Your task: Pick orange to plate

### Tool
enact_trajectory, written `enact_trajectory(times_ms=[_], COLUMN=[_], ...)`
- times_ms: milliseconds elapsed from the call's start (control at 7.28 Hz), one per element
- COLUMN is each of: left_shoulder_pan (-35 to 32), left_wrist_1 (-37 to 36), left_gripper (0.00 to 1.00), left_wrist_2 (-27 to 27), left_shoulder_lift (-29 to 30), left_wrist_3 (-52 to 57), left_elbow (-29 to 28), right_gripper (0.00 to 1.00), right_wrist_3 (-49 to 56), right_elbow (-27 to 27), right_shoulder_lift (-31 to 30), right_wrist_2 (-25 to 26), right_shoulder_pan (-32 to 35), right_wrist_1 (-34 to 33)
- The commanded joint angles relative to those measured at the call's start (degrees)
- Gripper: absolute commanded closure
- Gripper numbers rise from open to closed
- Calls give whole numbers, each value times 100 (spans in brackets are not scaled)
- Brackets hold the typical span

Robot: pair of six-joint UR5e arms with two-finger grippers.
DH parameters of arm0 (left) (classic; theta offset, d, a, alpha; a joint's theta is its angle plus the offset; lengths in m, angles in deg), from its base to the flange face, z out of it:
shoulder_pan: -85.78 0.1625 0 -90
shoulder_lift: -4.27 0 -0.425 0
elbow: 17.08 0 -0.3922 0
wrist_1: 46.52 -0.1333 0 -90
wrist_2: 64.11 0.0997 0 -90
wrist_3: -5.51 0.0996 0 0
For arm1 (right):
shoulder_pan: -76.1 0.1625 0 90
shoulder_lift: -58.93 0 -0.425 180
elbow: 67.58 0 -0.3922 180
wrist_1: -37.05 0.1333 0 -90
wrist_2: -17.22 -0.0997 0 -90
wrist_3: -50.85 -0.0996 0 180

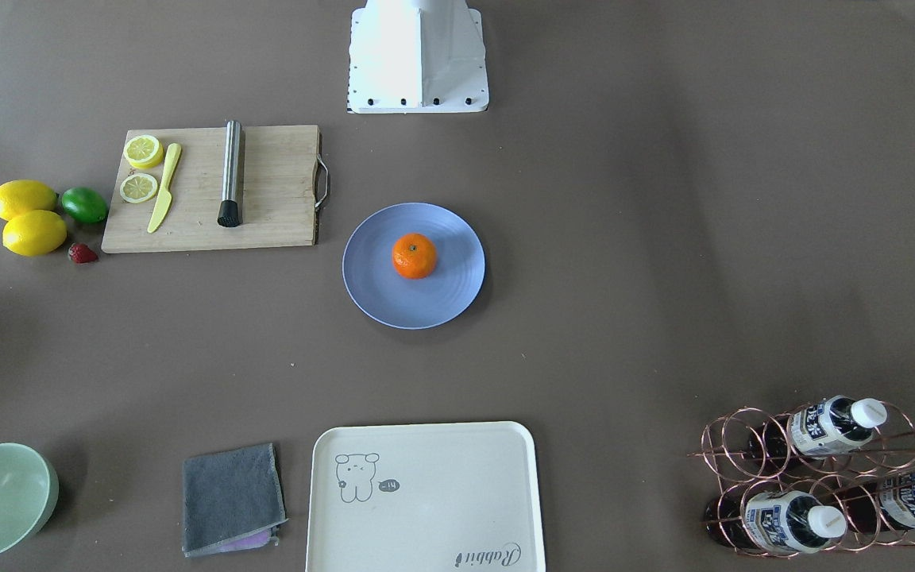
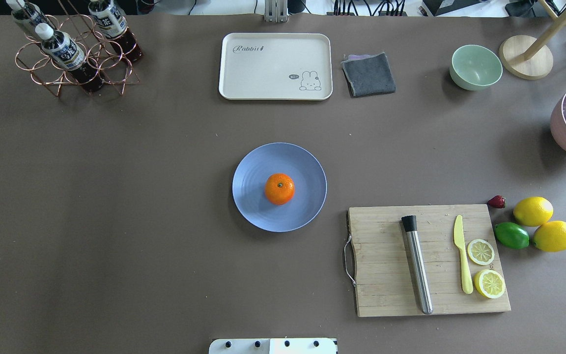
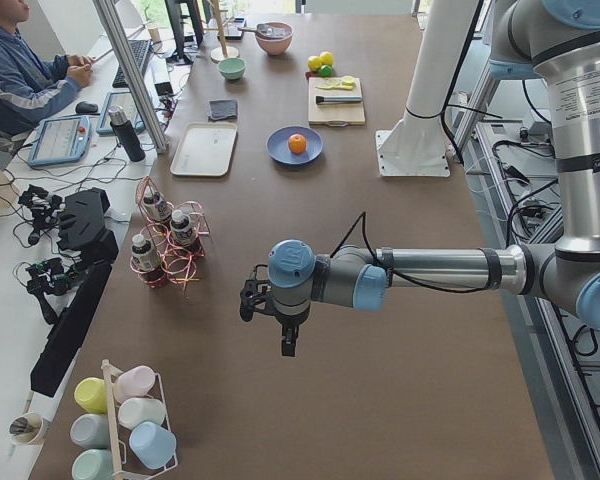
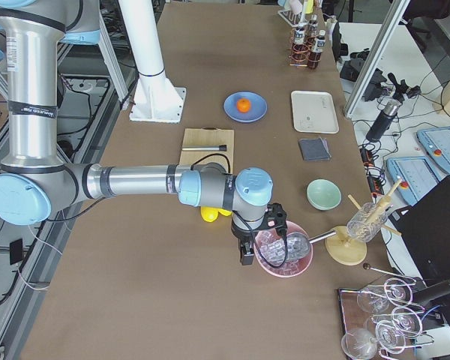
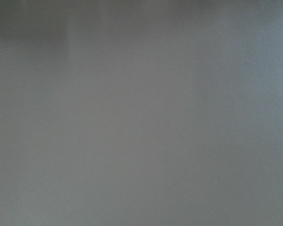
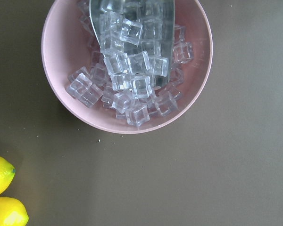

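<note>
The orange (image 2: pixel 279 188) sits near the middle of the periwinkle-blue plate (image 2: pixel 253 196) at the table's centre, stem dimple up; it also shows as the orange (image 1: pixel 414 256) on the plate (image 1: pixel 449 298) from the front. Neither gripper is near it. My left gripper (image 3: pixel 288 346) hangs over bare table far toward the left end, seen only from the side, so I cannot tell its state. My right gripper (image 4: pixel 245 256) hovers by the pink ice bowl (image 4: pixel 285 255) at the right end, its state likewise unreadable.
A wooden cutting board (image 2: pixel 386 275) with a steel muddler (image 2: pixel 418 268), yellow knife (image 2: pixel 462 260) and lemon slices lies right of the plate. Two lemons (image 2: pixel 553 236), a lime (image 2: pixel 511 235) and a strawberry sit beyond it. Cream tray (image 2: pixel 275 66), grey cloth, green bowl (image 2: pixel 475 66) and bottle rack (image 2: pixel 71 54) line the far edge.
</note>
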State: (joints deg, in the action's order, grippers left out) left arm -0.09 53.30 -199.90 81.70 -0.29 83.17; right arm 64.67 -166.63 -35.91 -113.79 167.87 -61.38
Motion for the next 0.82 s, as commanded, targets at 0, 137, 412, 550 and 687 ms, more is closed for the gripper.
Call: enact_trajectory(times_ms=[0, 137, 412, 550, 687], left_shoulder_pan=[-165, -211, -237, -237, -237], left_wrist_1=[2, 11, 20, 20, 20], left_gripper=[2, 2, 2, 2, 2], left_wrist_2=[8, 8, 26, 26, 8], left_shoulder_lift=[52, 78, 61, 61, 43], left_wrist_3=[-26, -26, -26, -26, -26], left_elbow=[-94, -85, -94, -102, -94], right_gripper=[0, 0, 0, 0, 0], right_wrist_3=[7, 7, 7, 7, 7], right_elbow=[9, 9, 18, 9, 18], right_shoulder_lift=[-53, -70, -88, -88, -88], right_wrist_2=[-4, -4, -13, -21, -21], right_shoulder_pan=[7, 7, 7, 7, -1], right_wrist_1=[8, 8, 8, 17, 17])
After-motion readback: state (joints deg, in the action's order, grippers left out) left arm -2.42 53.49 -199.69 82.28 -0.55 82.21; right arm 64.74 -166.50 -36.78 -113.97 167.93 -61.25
